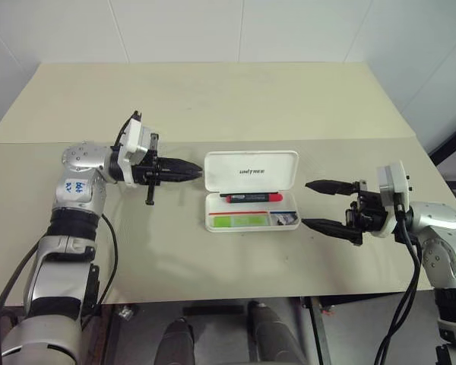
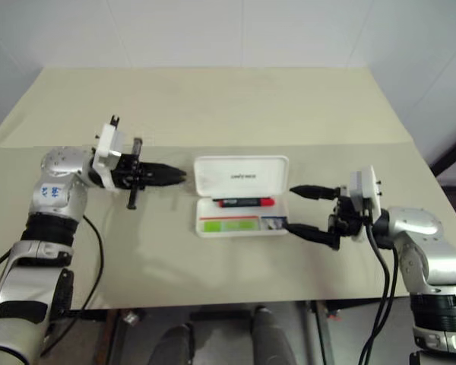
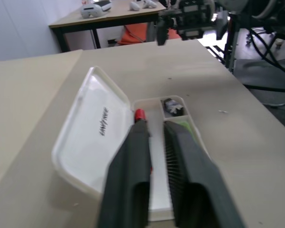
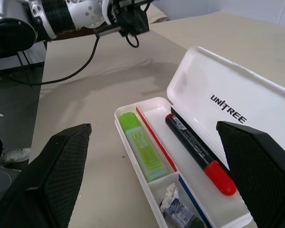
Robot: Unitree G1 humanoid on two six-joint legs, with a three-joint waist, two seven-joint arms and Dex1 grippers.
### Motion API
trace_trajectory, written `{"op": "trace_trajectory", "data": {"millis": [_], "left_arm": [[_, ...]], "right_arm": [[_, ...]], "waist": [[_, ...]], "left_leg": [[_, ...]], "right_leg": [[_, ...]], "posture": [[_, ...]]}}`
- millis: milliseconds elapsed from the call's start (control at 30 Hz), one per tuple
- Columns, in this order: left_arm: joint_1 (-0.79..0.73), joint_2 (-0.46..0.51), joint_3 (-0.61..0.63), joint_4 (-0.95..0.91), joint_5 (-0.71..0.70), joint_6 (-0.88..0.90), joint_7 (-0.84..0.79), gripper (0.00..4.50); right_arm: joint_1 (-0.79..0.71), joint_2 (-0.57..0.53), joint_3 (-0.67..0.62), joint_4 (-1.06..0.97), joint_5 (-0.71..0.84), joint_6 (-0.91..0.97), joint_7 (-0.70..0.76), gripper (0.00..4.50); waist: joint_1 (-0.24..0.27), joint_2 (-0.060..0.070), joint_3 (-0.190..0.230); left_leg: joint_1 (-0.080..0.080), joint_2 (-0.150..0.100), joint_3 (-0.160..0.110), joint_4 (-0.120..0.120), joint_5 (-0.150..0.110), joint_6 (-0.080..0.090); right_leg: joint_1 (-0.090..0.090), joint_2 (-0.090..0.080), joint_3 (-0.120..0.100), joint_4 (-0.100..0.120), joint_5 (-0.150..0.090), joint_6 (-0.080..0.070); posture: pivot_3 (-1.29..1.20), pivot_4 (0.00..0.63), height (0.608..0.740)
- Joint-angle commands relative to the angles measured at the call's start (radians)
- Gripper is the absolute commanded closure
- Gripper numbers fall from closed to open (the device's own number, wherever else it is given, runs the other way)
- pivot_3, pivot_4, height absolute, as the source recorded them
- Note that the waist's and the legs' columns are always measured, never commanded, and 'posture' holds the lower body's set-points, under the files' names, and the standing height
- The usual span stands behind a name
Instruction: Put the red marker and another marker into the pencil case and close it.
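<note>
Beige table (image 1: pixel 213 106) made of 2 surfaces joined by a seam; white tiled wall (image 1: pixel 213 26) behind it.

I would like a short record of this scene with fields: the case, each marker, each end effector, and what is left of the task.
pencil case: on the table, lid open
red marker: lies inside the case, in the compartment next to the lid
green marker: lies inside the case, in the compartment farther from the lid
left end effector: shut, empty, beside the case
right end effector: open, empty, on the other side of the case
left to do: close the lid
</note>
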Motion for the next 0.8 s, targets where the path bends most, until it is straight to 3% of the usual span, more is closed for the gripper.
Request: {"op": "trace_trajectory", "data": {"millis": [33, 267, 367, 500, 800], "left_arm": [[-0.1, -0.008, 0.044, 0.108, 0.013, -0.065, -0.009, 4.46], [-0.305, -0.014, 0.061, 0.497, 0.156, -0.267, 0.179, 4.46], [-0.327, -0.015, 0.018, 0.591, 0.263, -0.319, 0.308, 4.46], [-0.303, -0.041, -0.031, 0.652, 0.368, -0.347, 0.362, 4.46], [-0.275, -0.137, -0.019, 0.686, 0.433, -0.344, 0.342, 4.46]], "right_arm": [[0.0, -0.014, -0.057, -0.036, 0.037, -0.012, 0.001, 0.0], [-0.009, -0.007, -0.058, -0.022, 0.021, -0.026, -0.008, 0.0], [-0.01, -0.003, -0.052, -0.016, 0.014, -0.034, -0.015, 0.0], [-0.011, -0.005, -0.053, 0.002, 0.013, -0.043, -0.009, 0.0], [-0.009, -0.033, -0.069, 0.062, 0.011, -0.06, 0.029, 0.0]], "waist": [[0.0, 0.0, 0.0], [-0.002, 0.0, 0.0], [-0.002, 0.0, 0.0], [0.002, 0.0, 0.0], [0.02, 0.0, 0.0]], "left_leg": [[0.0, 0.0, 0.0, 0.0, 0.0, 0.0], [0.0, 0.0, 0.0, 0.0, 0.0, 0.0], [0.0, 0.0, 0.0, -0.001, 0.0, 0.0], [-0.001, 0.0, 0.0, -0.002, -0.001, 0.0], [-0.001, 0.0, 0.0, -0.002, -0.001, -0.001]], "right_leg": [[0.0, 0.0, 0.0, 0.0, 0.0, 0.0], [0.0, 0.0, 0.0, -0.001, 0.0, 0.0], [0.0, 0.0, 0.0, -0.001, 0.007, 0.013], [0.0, 0.0, 0.0, -0.002, 0.007, 0.014], [0.0, 0.0, 0.0, -0.003, 0.007, 0.014]], "posture": [[0.0, 0.15, 0.74], [0.0, 0.15, 0.74], [0.0, 0.15, 0.74], [0.0, 0.15, 0.74], [0.0, 0.15, 0.74]]}}
